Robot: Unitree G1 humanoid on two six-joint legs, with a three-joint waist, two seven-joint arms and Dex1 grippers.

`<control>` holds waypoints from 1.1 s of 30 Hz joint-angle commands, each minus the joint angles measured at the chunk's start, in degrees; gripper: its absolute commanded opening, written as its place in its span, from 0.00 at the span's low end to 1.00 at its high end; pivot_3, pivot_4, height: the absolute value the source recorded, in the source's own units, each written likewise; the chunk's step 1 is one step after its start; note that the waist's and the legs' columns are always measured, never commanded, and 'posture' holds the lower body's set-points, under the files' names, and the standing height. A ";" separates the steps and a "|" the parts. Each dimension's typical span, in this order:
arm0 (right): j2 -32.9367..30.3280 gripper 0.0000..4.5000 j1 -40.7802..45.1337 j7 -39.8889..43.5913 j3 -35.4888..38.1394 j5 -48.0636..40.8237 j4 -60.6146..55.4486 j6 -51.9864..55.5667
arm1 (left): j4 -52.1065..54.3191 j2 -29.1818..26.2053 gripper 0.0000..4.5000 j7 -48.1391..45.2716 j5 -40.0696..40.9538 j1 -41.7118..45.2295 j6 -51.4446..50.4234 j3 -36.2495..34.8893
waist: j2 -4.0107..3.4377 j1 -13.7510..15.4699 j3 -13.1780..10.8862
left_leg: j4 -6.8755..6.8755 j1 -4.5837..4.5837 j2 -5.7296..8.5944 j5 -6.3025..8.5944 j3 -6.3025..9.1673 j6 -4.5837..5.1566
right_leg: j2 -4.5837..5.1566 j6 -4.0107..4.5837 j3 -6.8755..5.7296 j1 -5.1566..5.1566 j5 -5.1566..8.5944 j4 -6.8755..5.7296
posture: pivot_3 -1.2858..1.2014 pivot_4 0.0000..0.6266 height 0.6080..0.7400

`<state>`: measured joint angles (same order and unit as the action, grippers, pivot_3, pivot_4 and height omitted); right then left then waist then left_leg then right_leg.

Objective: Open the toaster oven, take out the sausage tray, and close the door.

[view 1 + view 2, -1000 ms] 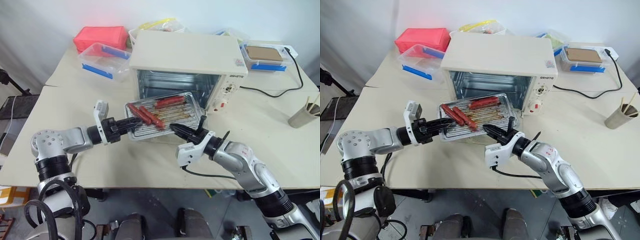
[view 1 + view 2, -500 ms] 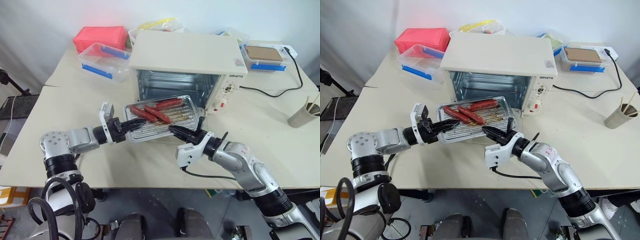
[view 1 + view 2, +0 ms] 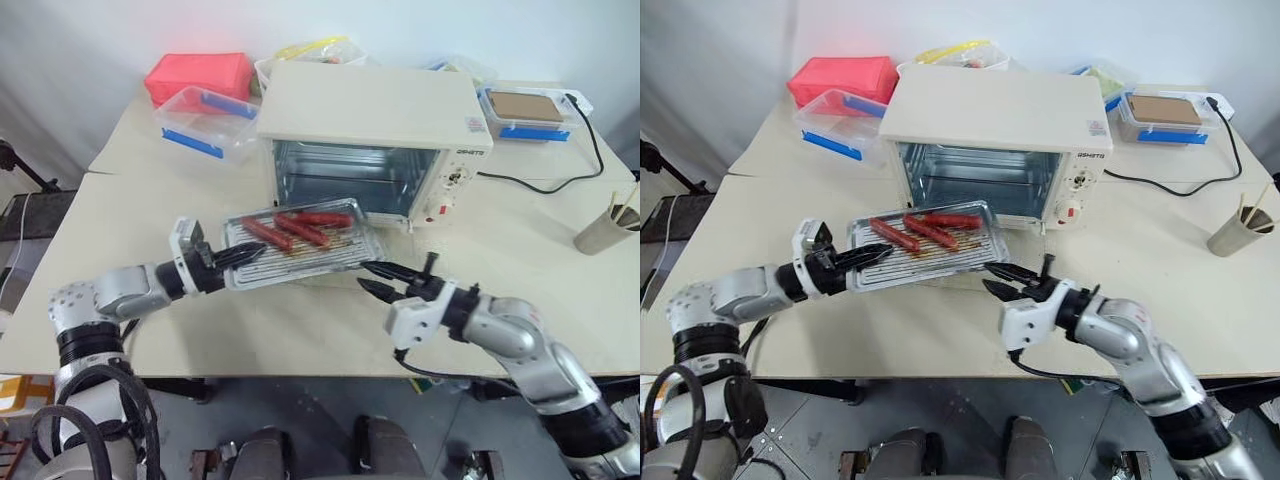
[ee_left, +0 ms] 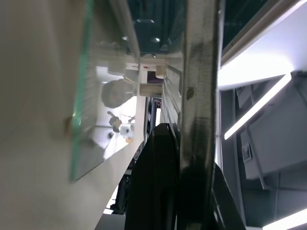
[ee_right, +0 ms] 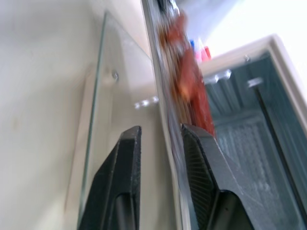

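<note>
The sausage tray (image 3: 296, 248) is held above the counter (image 3: 150, 200), in front of the toaster oven (image 3: 375, 140), and it carries red-brown sausages (image 3: 297, 228). The jaws of the left gripper (image 3: 232, 258) are clenched on the left edge of the tray, and in the left wrist view the metal rim (image 4: 199, 96) sits between the two black fingers (image 4: 156, 182). The jaws of the right gripper (image 3: 383, 280) are parted; in the right wrist view the tray's edge (image 5: 163, 110) passes between the two fingers (image 5: 122, 182) with a gap on each side, so they do not grasp it. In the eye views the right fingertips lie just below the tray's right corner. The door (image 5: 98, 143) is folded down flat under the tray, and the oven cavity (image 3: 345, 175) is open. To the left and right of the oven stand clear plastic boxes with blue clips (image 3: 205, 120), and to its left a red box (image 3: 200, 75). A black cable (image 3: 560, 165) runs over the counter at the right, near a paper cup (image 3: 607, 230).
</note>
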<state>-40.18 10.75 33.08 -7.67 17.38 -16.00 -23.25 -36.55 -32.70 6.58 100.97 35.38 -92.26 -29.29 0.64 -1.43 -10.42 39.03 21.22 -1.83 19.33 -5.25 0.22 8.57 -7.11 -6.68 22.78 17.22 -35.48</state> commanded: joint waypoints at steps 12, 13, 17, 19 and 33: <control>-6.01 0.01 -3.78 14.60 9.54 -27.46 24.14 -3.59 | 19.38 -1.65 0.00 -4.55 12.03 -28.73 11.77 -12.26 | 0.00 -0.11 0.01 | -0.01 -0.13 -0.07 0.01 -0.11 0.00 | 0.01 0.02 0.16 -0.05 0.01 0.04 | 0.52 0.24 1.00; -5.60 0.01 -3.09 15.96 9.00 -28.05 25.54 -2.72 | 20.74 -0.43 0.00 -4.17 12.03 -30.51 12.85 -13.34 | 0.00 -0.10 0.01 | -0.01 -0.14 -0.08 0.02 -0.11 0.00 | 0.01 0.02 0.17 -0.06 0.01 0.04 | 0.52 0.24 1.00; -2.27 0.01 0.55 19.71 7.19 -30.55 29.35 2.97 | 26.59 5.69 0.00 -2.38 12.03 -35.12 17.41 -17.58 | -0.02 -0.09 0.02 | 0.03 -0.15 -0.29 0.03 -0.12 0.00 | 0.00 0.02 0.18 -0.09 0.01 0.06 | 0.52 0.24 1.00; -0.90 0.01 1.80 21.43 6.53 -31.41 30.26 6.22 | 29.33 8.32 0.00 -1.66 12.03 -36.35 19.18 -18.93 | -0.03 -0.05 0.02 | 0.03 -0.16 -0.29 0.04 -0.14 -0.01 | 0.00 0.02 0.19 -0.09 0.01 0.04 | 0.52 0.24 1.00; 8.33 0.01 4.57 22.21 13.01 -45.93 17.95 18.10 | 44.47 26.07 0.00 6.61 12.03 -37.32 31.63 -26.78 | -0.02 0.56 0.02 | 0.05 -0.12 -0.06 0.13 -0.16 0.04 | 0.00 0.02 0.22 -0.10 0.01 0.11 | 0.52 0.24 1.00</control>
<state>-32.37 14.39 57.07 1.86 -24.96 5.89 -6.04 5.86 -6.41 13.12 111.68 -1.04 -60.49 -55.69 0.62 -0.88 -10.39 39.09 21.11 -1.90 19.46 -5.40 0.26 8.57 -7.09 -6.47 22.68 17.22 -35.36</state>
